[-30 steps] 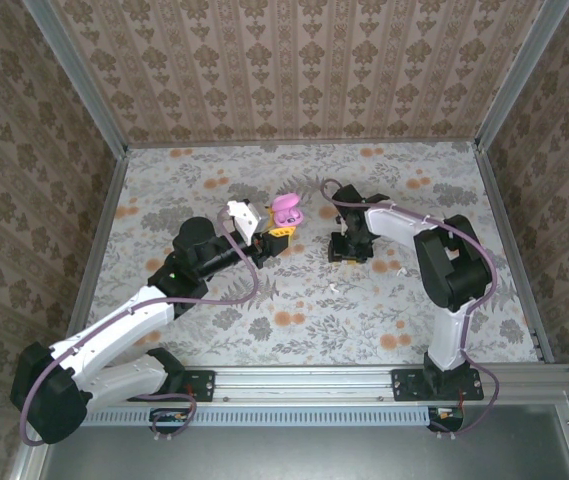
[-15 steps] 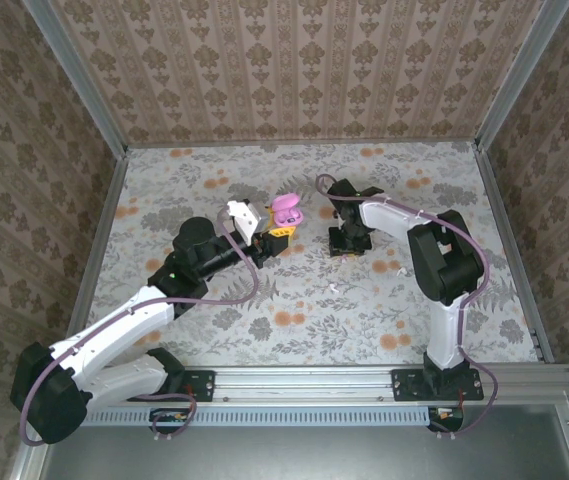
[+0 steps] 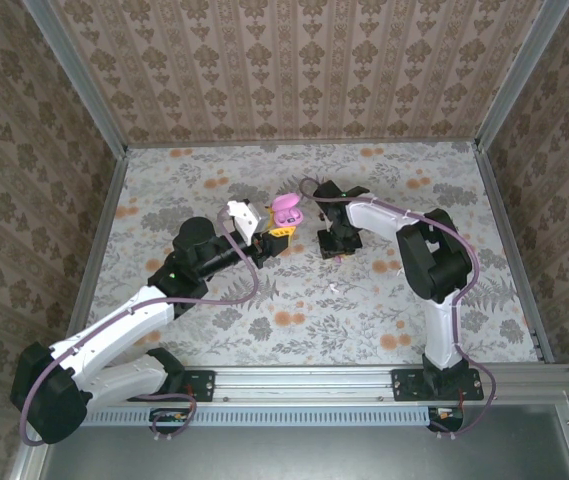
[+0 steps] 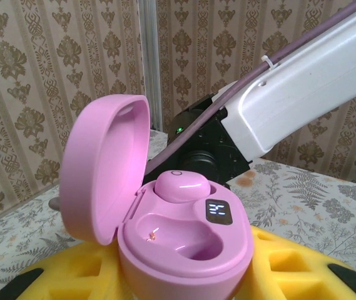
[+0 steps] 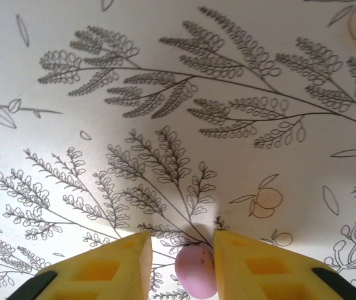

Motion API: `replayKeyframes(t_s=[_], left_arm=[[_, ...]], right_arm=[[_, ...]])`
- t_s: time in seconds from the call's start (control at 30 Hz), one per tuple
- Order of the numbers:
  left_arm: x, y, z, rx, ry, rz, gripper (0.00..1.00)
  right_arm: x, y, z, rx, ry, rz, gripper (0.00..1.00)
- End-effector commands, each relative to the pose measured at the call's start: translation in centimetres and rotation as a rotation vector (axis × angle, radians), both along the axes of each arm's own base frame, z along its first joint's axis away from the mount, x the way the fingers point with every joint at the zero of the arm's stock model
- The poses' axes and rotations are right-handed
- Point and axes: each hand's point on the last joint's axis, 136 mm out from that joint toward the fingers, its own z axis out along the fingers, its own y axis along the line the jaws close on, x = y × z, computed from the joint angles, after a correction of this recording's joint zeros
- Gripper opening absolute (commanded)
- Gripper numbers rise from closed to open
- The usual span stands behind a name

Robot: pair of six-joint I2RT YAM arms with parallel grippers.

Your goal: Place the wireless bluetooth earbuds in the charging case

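My left fingers (image 4: 303, 262) pinch the open charging case (image 4: 184, 247); my right fingers (image 5: 253, 269) stand apart, the earbud (image 5: 195, 272) against only one of them, so closing may flick it away.

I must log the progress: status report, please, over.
Left gripper shut on open charging case, one earbud seated. Right gripper around second earbud, grip unclear. No obstacle seen.

Yellow fingers (image 4: 290, 269) cradle the open pink charging case (image 4: 184, 250); one earbud (image 4: 181, 185) sits in its far socket.
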Motion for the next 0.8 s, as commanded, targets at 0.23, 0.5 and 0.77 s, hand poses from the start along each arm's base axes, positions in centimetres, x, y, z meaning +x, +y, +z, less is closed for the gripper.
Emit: replayKeyframes(t_s=[0.23,0.5,0.77], left_arm=[[0.0,0.5,0.7,-0.011,-0.035,0.012,0.38],[0.0,0.5,0.8,-0.012,-0.038,0.011,0.38],[0.0,0.5,0.8,-0.014,-0.034,0.010,0.38]], right_arm=[[-0.1,-1.5,1.9,-0.127,-0.039,0.025,0.39],[-1.0,-1.0,1.8,-0.131,-0.028,0.021,0.37],[-1.4,-0.8,1.5,-0.147,-0.025,0.022,0.36]])
